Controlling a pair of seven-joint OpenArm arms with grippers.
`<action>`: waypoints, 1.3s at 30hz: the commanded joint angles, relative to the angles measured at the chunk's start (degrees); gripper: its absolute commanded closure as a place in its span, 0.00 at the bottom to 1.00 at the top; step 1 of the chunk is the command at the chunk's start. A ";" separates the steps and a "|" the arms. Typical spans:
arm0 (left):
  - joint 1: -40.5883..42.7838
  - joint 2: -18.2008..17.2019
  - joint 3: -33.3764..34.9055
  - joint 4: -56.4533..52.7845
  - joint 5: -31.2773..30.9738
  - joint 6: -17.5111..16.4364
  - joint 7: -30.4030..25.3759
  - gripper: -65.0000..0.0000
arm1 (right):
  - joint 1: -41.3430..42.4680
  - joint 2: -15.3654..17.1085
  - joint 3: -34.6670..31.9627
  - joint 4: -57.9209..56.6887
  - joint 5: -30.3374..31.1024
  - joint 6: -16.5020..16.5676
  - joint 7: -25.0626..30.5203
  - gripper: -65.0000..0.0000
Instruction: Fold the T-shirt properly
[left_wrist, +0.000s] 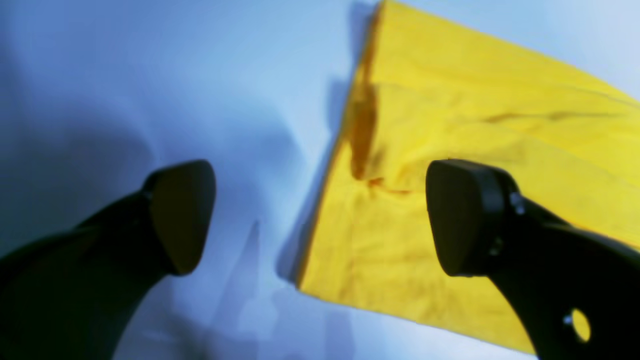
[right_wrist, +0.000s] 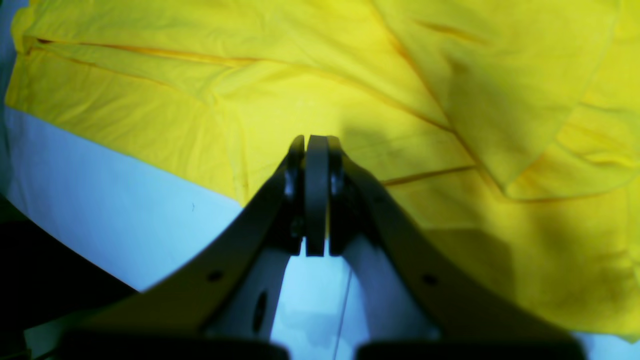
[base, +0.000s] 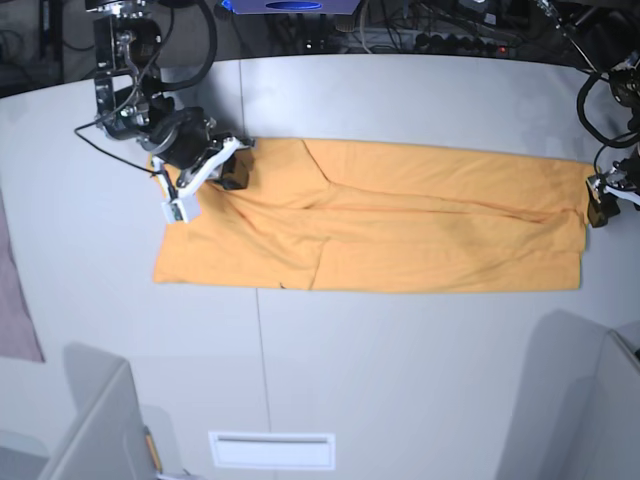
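Observation:
The light-orange T-shirt (base: 400, 230) lies flat on the white table, folded into a long strip from left to right. My right gripper (right_wrist: 316, 145) is shut, with its tips over the shirt's (right_wrist: 250, 75) upper left part; I see no cloth between the jaws. In the base view it (base: 235, 177) is at the strip's top left. My left gripper (left_wrist: 322, 217) is open and straddles the shirt's (left_wrist: 475, 125) right end edge, one finger over cloth and one over bare table. In the base view it (base: 598, 208) is at the strip's right end.
A pinkish-mauve cloth (base: 15, 290) lies at the table's left edge. Grey panels (base: 100, 420) stand at the front left and front right (base: 590, 400). A white label plate (base: 270, 450) is at the front. Cables and equipment (base: 420, 30) line the back edge.

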 joint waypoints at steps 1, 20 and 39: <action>-2.06 -1.27 0.07 -1.03 -0.95 -0.13 -1.04 0.00 | 0.40 0.35 0.18 0.83 0.73 0.43 0.88 1.00; -9.36 -3.29 12.56 -20.64 -0.86 -0.04 -8.25 0.00 | 0.40 0.44 0.36 0.83 0.73 0.43 0.88 1.00; -11.38 -3.38 14.40 -24.59 -0.77 -0.04 -8.25 0.53 | 0.49 0.44 0.36 0.92 0.99 0.43 1.15 1.00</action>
